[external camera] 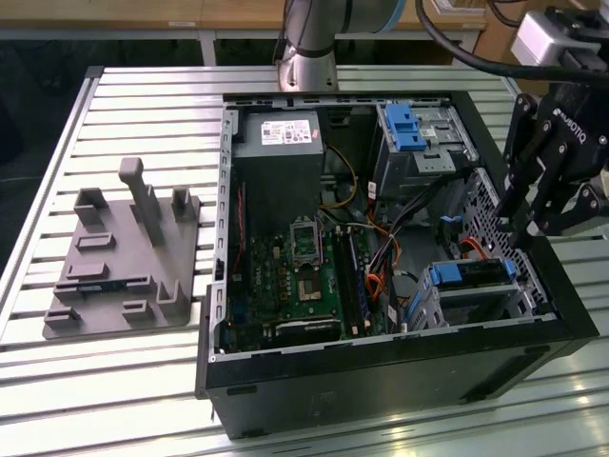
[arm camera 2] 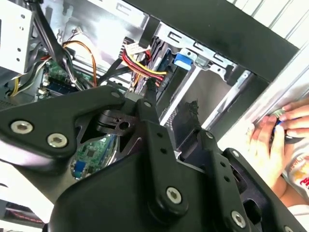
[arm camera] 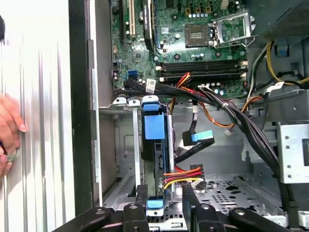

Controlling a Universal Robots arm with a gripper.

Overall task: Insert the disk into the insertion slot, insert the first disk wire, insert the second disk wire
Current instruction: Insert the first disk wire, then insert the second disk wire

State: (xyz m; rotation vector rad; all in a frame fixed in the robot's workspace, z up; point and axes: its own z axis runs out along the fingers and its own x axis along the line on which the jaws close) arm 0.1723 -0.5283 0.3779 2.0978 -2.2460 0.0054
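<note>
Disk: seated in insertion slot, blue carrier outward; red-yellow wires beside it. Gripper: 2 fingers spread apart, near disk's end. 2 hands lay outside case.

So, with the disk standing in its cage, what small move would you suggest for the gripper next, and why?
Probably shift the open gripper toward the blue-tipped cable and line up on its plug. The disk already stands in the insertion slot, the coloured wires seem to reach its edge, and that cable hangs free beside it.
</note>
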